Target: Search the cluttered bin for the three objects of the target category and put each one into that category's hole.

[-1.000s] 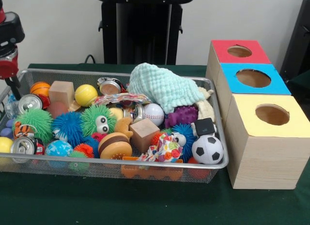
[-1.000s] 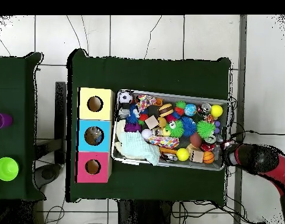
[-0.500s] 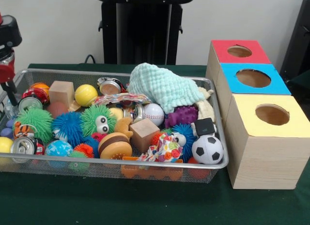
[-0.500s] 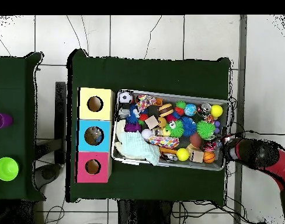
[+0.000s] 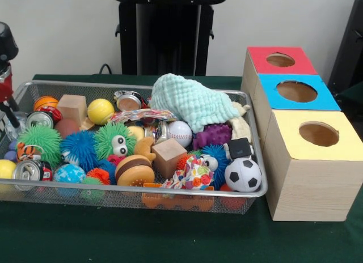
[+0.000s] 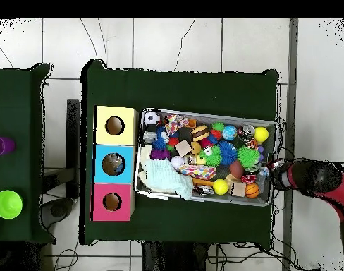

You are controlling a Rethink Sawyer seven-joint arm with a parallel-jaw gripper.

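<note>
- Progress: looks early, as I judge it. Target category isn't given, so can't pick out the 3 objs; bin still packed, nothing being carried. Search, picks & drops all seem left.
- Gripper (image 5: 8,113): at 9 o'clock edge of front view, hanging by the bin's end wall, beside the cans. Fingers mostly cut off, but wide apart.
- Wire bin (image 5: 170,190): fills left-centre on green cloth. At 9 o'clock end: crushed cans (image 5: 27,170), green spiky ball (image 5: 41,140), wood block (image 5: 71,107), yellow ball (image 5: 101,110).
- Bin mid: blue spiky ball (image 5: 79,148), green googly-eyed ball (image 5: 115,139), toy burger (image 5: 135,169), wood cube (image 5: 169,155), baseball (image 5: 180,132).
- Bin 3 o'clock end: mint knit cloth (image 5: 190,103) heaped on top at 12, purple toy (image 5: 212,134), soccer ball (image 5: 243,174) in near corner.
- Boxes w/ holes, just beside bin at 3 o'clock: red box (image 5: 281,60) farthest, blue box (image 5: 297,92) mid, yellow box (image 5: 317,135) nearest.
- Overhead: blue hole (image 6: 113,164) seems to hold sth pale, unclear what; the yellow and red boxes' holes look dark.
</note>
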